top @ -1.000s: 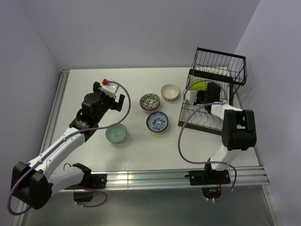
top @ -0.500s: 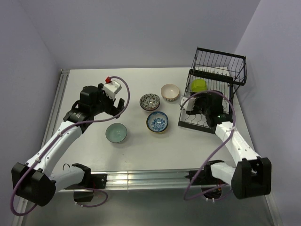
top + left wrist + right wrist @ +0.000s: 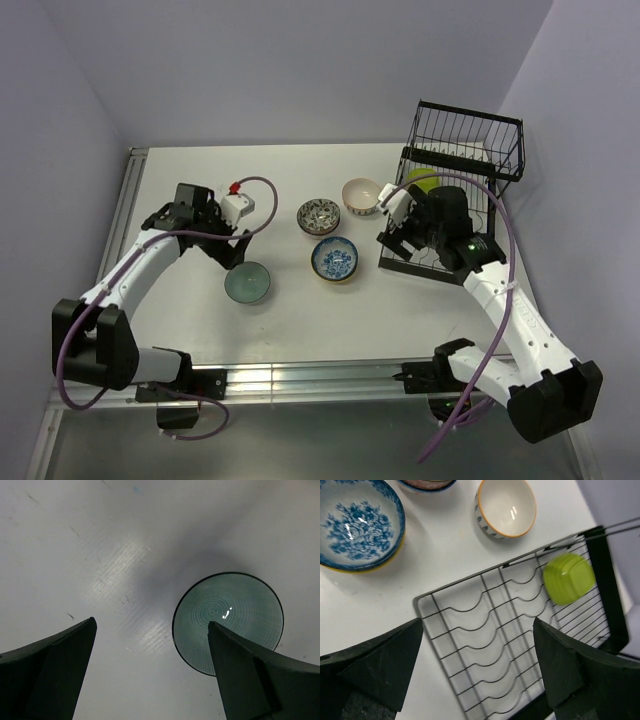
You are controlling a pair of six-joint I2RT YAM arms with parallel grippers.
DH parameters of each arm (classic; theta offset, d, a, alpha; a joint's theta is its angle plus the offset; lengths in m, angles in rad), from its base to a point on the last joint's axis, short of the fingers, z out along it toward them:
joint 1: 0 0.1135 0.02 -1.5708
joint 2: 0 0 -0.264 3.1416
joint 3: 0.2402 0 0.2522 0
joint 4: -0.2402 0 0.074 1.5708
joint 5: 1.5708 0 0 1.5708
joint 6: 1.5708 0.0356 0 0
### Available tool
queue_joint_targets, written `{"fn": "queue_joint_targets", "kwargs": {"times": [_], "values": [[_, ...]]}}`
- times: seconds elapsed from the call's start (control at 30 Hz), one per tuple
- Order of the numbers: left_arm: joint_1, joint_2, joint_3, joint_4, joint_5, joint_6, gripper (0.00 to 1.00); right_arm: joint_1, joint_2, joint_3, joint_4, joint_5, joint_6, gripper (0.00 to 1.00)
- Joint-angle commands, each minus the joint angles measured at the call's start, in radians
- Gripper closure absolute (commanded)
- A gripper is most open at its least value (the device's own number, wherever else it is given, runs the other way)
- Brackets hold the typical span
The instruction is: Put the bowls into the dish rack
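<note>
Teal bowl (image 3: pixel 227 622) below wide-apart left end effector (image 3: pixel 151 622), green bowl (image 3: pixel 568 578) in dish rack (image 3: pixel 609 585) below wide-apart right end effector (image 3: pixel 477 622)

floral bowl (image 3: pixel 427 484) cropped, teal bowl (image 3: pixel 227 620) part-hidden

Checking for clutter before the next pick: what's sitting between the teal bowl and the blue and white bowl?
Nothing: in the top view only bare table separates the teal bowl from the blue-and-white bowl.

Rear overview, close downward wrist views, right shares dish rack (image 3: pixel 468 140)
</note>
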Motion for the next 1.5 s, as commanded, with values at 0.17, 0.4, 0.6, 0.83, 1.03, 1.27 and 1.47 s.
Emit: {"fn": "queue_joint_targets", "kwargs": {"times": [0.17,0.4,0.6,0.83,1.03,1.27,1.47], "values": [[0.003,0.102,-0.025,-0.071,0.039,0.144,0.14,0.002,0.012,0.107,-0.049,0.035,0.297,0.0],[0.003,0.162,-0.074,-0.013,0.058,0.149,0.27,0.002,0.059,0.188,-0.041,-0.013,0.457,0.0],[0.002,0.181,-0.094,0.036,0.081,0.114,0.44,0.002,0.145,0.242,-0.057,0.005,0.566,0.0],[0.002,0.188,-0.096,0.084,0.134,0.059,0.76,0.002,0.173,0.25,-0.054,-0.033,0.658,0.0],[0.002,0.172,-0.022,0.122,0.182,-0.059,1.0,0.003,0.167,0.277,-0.054,-0.14,0.799,0.03],[0.002,0.066,0.047,0.329,0.306,-0.366,1.0,0.022,0.213,0.294,0.018,-0.266,0.948,0.08],[0.0,-0.011,0.05,0.544,0.369,-0.65,1.0,0.039,0.302,0.336,0.103,-0.479,1.124,0.07]]}}
